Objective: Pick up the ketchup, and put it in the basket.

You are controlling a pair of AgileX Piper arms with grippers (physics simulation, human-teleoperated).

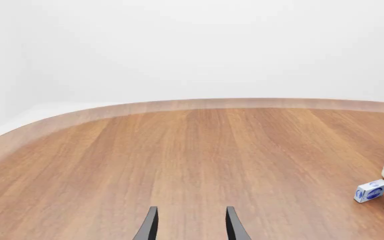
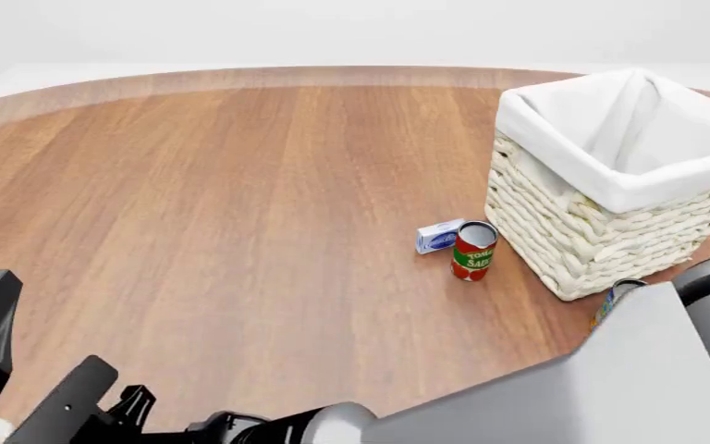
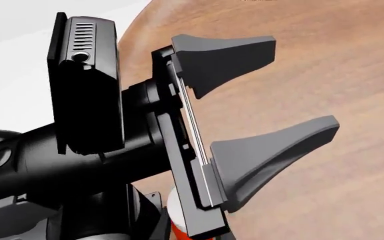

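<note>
Closest to me, the right arm (image 2: 602,388) fills the near right corner of the front view as a grey bulk that reaches across toward the near left. I cannot tell how its own fingers stand, since its wrist view does not show them. That view shows the left gripper (image 3: 304,85) from the side, its two fingers (image 3: 225,57) spread wide with nothing between them. Low behind that gripper's black body I see a sliver of white over red, which I take for the ketchup (image 3: 176,226), though most of it is hidden.

In the left wrist view the same fingers (image 1: 149,225) stand apart over bare table (image 1: 199,150).

Further out, a small red-and-green can (image 2: 473,251) stands upright with a little blue-and-white box (image 2: 438,237) lying just beside it on its left. A blue-and-orange can (image 2: 614,294) peeks out past the right arm, near the basket's near corner.

Beyond them, on the far right, sits the basket (image 2: 577,231), its white cloth folded over the rim
</note>
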